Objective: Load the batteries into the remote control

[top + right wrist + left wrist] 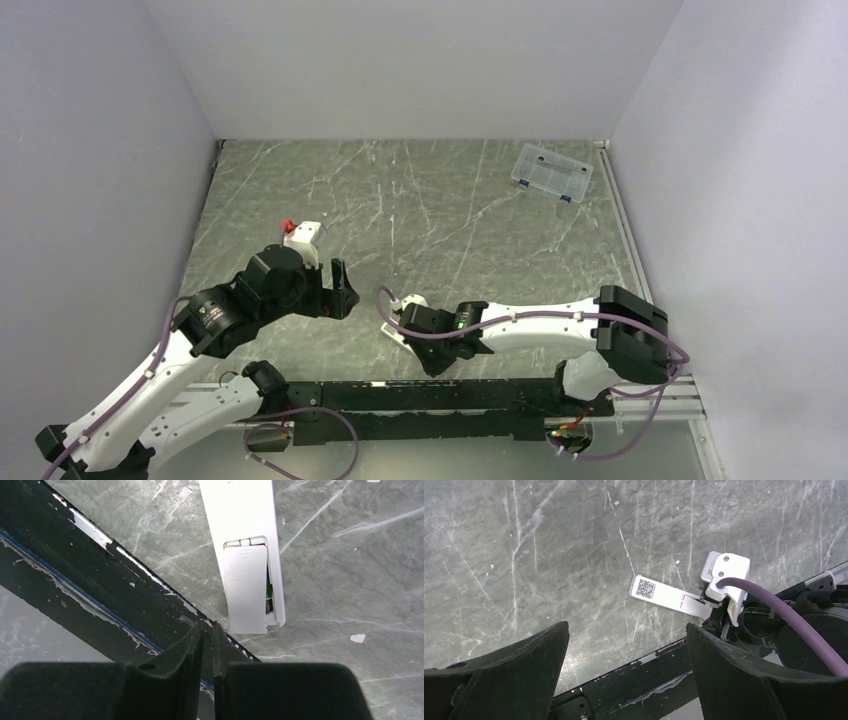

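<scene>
Remote control [245, 555] lies just beyond near-closed right jaws, untouched; left jaws wide apart.

Batteries [268, 592] inside remote control [245, 535]

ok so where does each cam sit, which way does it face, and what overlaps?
Top external: high behind the bases, looking down at the table; both arms show.
Left wrist: on the left arm, facing down over the remote control; the left tool shows open.
Right wrist: low, facing down at the remote's battery cover; the right tool shows nearly closed.
Shared: both wrist views show the remote.
</scene>
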You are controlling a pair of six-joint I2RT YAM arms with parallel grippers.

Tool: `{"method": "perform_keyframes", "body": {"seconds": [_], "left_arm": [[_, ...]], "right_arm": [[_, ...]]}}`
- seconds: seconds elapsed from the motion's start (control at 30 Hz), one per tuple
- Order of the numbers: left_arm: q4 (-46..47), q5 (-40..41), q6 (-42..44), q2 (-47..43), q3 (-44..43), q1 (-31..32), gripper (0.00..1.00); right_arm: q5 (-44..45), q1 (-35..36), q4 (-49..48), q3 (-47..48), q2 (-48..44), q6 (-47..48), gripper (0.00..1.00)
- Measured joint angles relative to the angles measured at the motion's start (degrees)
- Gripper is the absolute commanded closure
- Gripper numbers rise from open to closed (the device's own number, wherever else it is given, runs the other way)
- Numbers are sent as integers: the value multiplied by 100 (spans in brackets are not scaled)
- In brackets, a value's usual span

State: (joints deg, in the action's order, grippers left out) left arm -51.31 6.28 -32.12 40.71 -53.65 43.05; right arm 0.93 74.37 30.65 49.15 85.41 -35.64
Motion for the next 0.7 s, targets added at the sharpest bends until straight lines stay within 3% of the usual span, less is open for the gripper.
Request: {"method": "perform_keyframes", "body": {"seconds": [0.7], "left_arm": [[0,2,-2,-11,0,0,7]], "right_arm": [[236,0,90,22,48,-2,78]]}}
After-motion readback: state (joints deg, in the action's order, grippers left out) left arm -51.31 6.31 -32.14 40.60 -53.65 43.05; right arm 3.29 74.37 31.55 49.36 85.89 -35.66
